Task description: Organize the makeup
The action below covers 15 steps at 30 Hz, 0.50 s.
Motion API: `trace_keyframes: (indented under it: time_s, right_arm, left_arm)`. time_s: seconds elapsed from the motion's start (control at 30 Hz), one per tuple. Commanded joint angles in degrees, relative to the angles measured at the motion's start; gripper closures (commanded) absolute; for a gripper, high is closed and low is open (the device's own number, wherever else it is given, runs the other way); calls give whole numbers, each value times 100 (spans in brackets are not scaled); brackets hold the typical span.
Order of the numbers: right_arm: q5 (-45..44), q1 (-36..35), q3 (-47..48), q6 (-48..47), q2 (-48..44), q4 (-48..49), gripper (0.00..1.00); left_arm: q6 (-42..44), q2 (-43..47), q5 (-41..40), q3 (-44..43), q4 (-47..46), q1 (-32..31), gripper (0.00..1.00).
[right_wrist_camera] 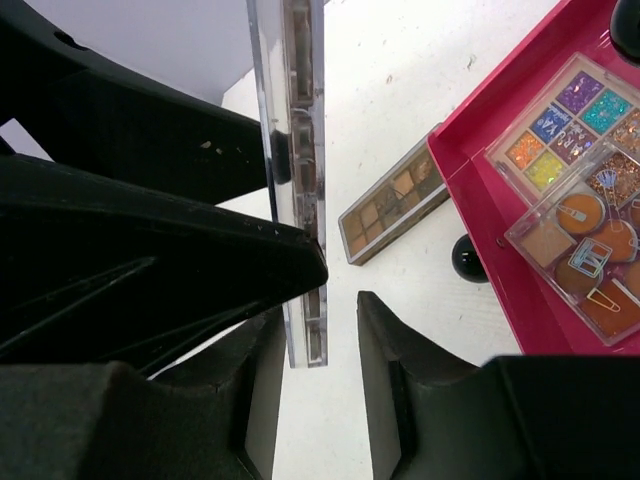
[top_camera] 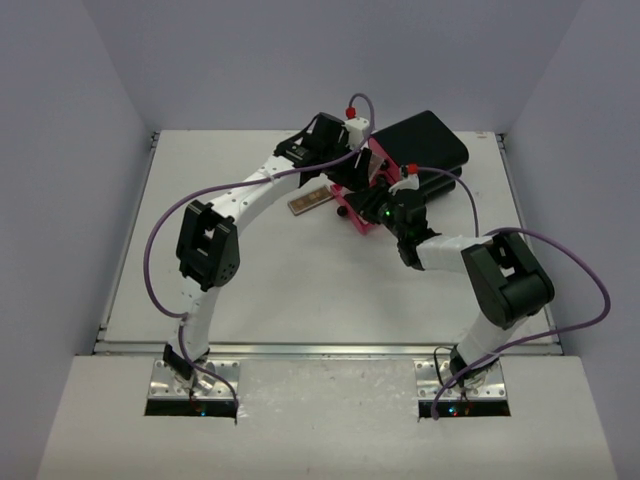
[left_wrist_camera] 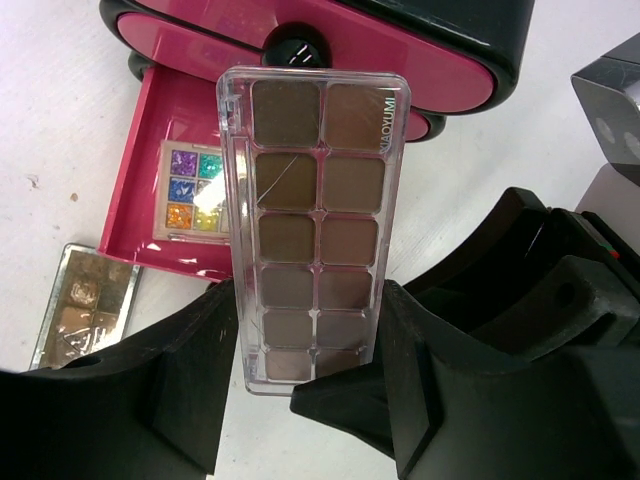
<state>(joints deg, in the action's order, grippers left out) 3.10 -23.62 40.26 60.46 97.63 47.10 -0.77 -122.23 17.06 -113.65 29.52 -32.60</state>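
Held thing: brown palette (left_wrist_camera: 310, 200) — a long clear case, up off the desk (top_camera: 300, 290), just in front of the open pink drawer (left_wrist_camera: 160, 110).
Left jaws: clamped across the palette's width near its lower end, one finger on each long edge.
Right jaws: parted, straddling the same palette across its thin faces at one end. One finger lies close against it and a gap shows on the other side — no grip yet.
Long axis: runs straight away from the left wrist, towards the drawer front; to the right wrist it shows edge-on.
Nearer arm: both are at it; only the left carries it.
Drawer contents: a colourful palette (left_wrist_camera: 195, 190) with a clear-lidded orange one (right_wrist_camera: 585, 250) partly over it.
On the desk: a gold palette (left_wrist_camera: 85, 305) just beside the drawer's outer wall.
Likely step: a handover, judging by the poses; the right jaws need to close on the case before the left lets go.
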Motion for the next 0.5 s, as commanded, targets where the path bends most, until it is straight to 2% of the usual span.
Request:
trace_keyframes:
  time_s: [0.0, 0.1, 0.13, 0.2, 0.27, 0.3, 0.37, 0.43, 0.47]
  right_arm:
    - [-292, -55, 279, 97, 50, 508, 77]
    - [-292, -46, 307, 143, 116, 563, 89]
    - [-292, -55, 307, 170, 126, 563, 90]
    - [-292, -55, 290, 229, 151, 563, 100]
    - [-240, -55, 268, 343, 158, 535, 100]
    - [-188, -55, 264, 507, 155, 488, 100]
    - [-68, -60, 264, 815, 146, 316, 100]
    - [160, -72, 213, 1316, 108, 154, 100]
    - [194, -74, 168, 1359, 106, 174, 100]
  left_arm:
    - [-219, 323, 225, 15, -280, -27, 100]
    - [-203, 315, 227, 44, -280, -18, 100]
    - [-185, 332, 217, 54, -280, -18, 100]
    - [-108, 358, 157, 105, -280, -10, 100]
    - [-22, 387, 100, 193, -289, 3, 100]
    - [21, 422, 79, 263, -283, 14, 96]
    - [51, 464, 12, 334, -280, 46, 73]
    - [291, 582, -82, 526, -291, 117, 32]
    - [326, 626, -99, 588, -307, 145, 21]
